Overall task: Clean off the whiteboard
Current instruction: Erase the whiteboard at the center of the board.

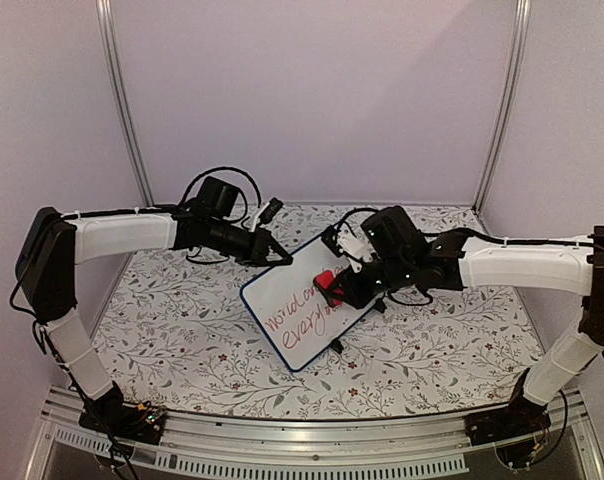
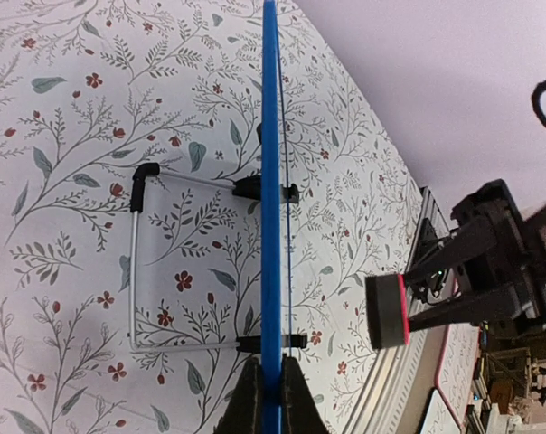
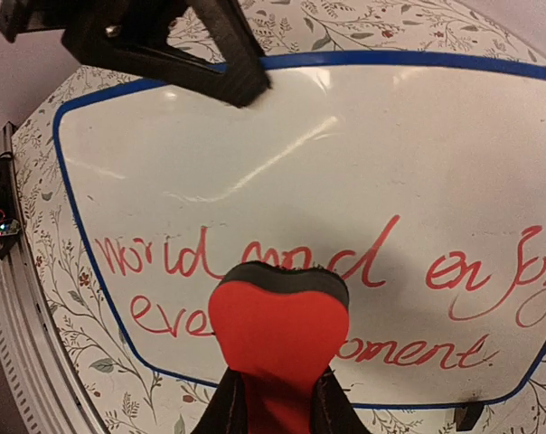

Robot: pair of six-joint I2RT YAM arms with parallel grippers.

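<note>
Whiteboard point(image 1: 282, 292) still lettered, eraser point(image 1: 326, 282) just apart

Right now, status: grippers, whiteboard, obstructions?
Left gripper shut on whiteboard edge. Right gripper shut on eraser, off the board. Red writing not yet erased. Nothing in the way.

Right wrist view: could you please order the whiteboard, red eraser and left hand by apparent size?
1. whiteboard, clearly largest.
2-3. red eraser and left hand look alike; the eraser's nearness to the camera makes ranking unsure.
</note>
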